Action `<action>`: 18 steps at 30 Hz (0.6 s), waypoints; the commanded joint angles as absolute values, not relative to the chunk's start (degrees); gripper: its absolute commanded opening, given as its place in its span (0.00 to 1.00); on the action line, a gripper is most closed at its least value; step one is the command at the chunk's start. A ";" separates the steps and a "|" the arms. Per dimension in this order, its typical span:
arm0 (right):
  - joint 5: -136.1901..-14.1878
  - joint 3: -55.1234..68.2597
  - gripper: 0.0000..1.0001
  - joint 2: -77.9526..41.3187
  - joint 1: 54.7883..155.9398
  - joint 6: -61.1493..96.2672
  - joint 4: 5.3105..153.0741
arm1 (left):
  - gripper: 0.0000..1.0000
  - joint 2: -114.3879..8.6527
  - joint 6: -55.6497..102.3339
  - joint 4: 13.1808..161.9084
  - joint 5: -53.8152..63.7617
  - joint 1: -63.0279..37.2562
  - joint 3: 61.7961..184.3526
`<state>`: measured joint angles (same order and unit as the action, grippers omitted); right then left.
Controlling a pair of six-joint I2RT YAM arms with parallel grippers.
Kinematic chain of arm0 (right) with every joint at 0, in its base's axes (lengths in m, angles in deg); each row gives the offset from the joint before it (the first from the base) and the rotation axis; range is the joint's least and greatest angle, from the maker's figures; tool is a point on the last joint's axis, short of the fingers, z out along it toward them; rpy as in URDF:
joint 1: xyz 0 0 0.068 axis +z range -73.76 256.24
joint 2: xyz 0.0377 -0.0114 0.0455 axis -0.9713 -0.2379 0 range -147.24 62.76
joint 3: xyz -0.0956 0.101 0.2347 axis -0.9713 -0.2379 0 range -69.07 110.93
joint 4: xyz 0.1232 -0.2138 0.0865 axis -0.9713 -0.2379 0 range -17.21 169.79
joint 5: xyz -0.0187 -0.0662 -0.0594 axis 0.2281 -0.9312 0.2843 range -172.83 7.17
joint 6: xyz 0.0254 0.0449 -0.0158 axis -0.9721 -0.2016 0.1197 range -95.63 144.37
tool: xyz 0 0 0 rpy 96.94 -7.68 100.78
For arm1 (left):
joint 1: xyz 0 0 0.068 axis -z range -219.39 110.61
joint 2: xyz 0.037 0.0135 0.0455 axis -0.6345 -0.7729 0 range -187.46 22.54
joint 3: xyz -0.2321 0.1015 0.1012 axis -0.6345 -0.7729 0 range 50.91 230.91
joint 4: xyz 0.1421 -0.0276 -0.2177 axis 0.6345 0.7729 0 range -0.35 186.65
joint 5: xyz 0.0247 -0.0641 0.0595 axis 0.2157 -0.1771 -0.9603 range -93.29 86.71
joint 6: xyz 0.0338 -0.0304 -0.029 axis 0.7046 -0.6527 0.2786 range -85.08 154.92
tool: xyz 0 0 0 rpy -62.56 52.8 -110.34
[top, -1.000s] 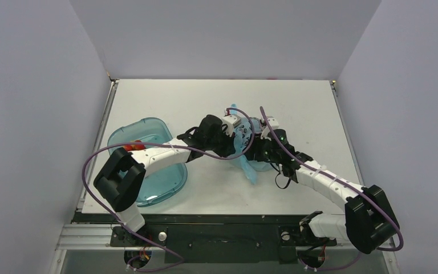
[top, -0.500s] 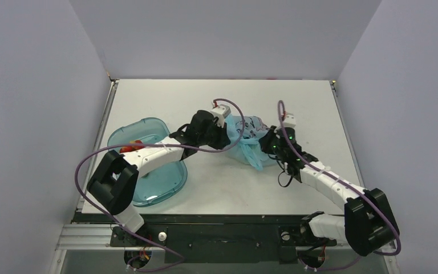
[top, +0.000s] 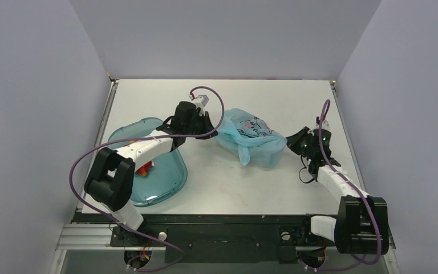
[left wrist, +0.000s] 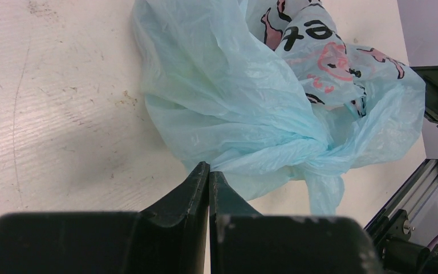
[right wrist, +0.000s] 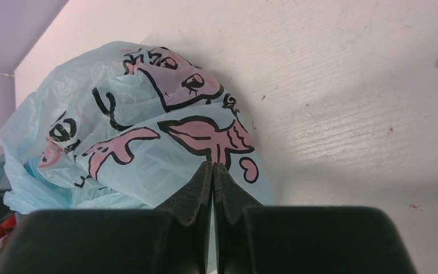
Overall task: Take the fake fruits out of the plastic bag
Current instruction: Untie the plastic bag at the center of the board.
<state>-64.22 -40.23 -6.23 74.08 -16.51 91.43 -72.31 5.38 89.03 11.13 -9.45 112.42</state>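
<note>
The light-blue plastic bag (top: 248,137) lies slumped on the table, printed with pink and black pictures (right wrist: 148,114), its twisted handle (left wrist: 319,165) trailing toward the front. No fake fruit shows through it. Red fake fruits lie in the teal tray (top: 168,182). My left gripper (top: 210,125) sits just left of the bag, its jaws pinching the bag's left edge. My right gripper (top: 292,140) sits just right of the bag, also shut, pinching the bag's right edge.
The teal translucent tray stands at the left of the table, under the left arm. The white table (top: 296,97) stretches behind the bag. Grey walls close in the back and both sides.
Both arms have drawn apart, pulling the bag's edges, the left one leftward and the right one rightward. The bag sits bulky on the table. The right jaws have shut.
</note>
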 commanded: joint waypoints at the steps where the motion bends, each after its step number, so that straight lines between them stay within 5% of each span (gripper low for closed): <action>1: -64.73 -36.20 0.00 -3.58 74.95 -11.42 87.74 | 0.00 -74.19 5.60 95.78 12.51 -9.33 119.21; 5: -70.68 -33.91 0.00 -1.13 78.32 -6.07 81.45 | 0.01 -74.24 7.10 97.80 12.48 -9.41 120.40; 10: -80.53 -32.76 0.02 3.32 84.62 -3.34 76.23 | 0.19 -72.36 9.01 96.69 11.80 -9.33 118.75; 14: -87.79 -33.80 0.16 6.07 88.73 -1.37 75.08 | 0.39 -70.62 11.50 96.88 9.61 -9.17 118.38; 18: -93.33 -35.48 0.31 7.63 91.64 0.84 74.48 | 0.42 -69.45 16.64 98.66 2.70 -7.45 118.31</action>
<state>-83.85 -35.05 5.53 89.25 -2.76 75.43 -73.10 10.52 98.03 8.81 -9.06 117.78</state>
